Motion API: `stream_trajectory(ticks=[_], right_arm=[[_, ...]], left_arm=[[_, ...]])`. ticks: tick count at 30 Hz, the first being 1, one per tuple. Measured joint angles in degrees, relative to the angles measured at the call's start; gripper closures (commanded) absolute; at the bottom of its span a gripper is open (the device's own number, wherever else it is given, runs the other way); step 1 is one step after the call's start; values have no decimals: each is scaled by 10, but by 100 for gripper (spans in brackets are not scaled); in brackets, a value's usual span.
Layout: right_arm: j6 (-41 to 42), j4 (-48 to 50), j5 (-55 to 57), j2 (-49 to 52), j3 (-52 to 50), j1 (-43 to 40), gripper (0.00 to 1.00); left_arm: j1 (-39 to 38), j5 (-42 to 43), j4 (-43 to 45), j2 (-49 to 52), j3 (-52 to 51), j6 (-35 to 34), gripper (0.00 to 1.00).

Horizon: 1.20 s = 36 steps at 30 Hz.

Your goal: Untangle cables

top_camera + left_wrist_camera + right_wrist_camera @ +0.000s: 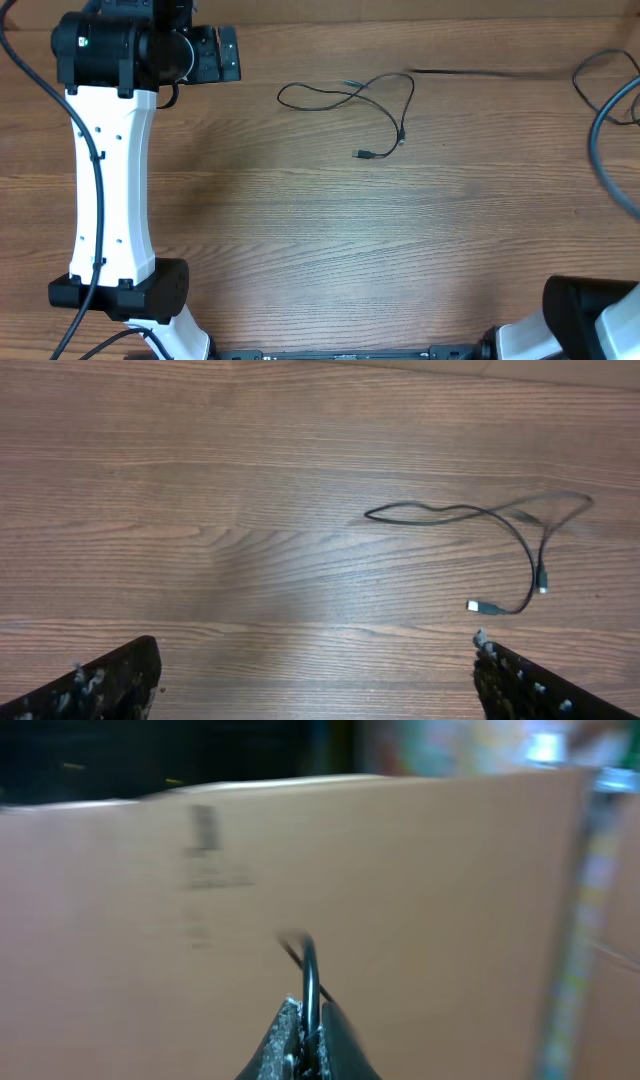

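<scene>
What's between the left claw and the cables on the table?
Only bare wood tabletop lies between the left claw and the cables, clear in the overhead and left wrist views.

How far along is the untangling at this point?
Done: the cable lies loosely on the table, both plugs free. In hand: the right gripper is shut on a thin black wire. Left: the cable's loop crosses itself and needs straightening; the left gripper is open, empty.

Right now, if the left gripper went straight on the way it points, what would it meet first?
Probably only bare table: the open left gripper aims at plain wood. The thin black cable lies right of that line in the wrist view; depth is unclear.
</scene>
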Motion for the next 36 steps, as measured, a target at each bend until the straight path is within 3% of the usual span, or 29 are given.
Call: stream_trajectory(ticks=[10,22,28,36], right_arm=[[-2,-4,3,31,-12,-213,96],[-1,-47,1,31,-97,-341,96],[56,-138,-74,30,-260,-356,96],[196,-61,-245,40,-551,-369,96]], left_arm=[[0,0,3,12,0,0,0],[0,0,-2,12,0,0,0],[0,0,0,12,0,0,0],[0,0,-5,12,0,0,1]])
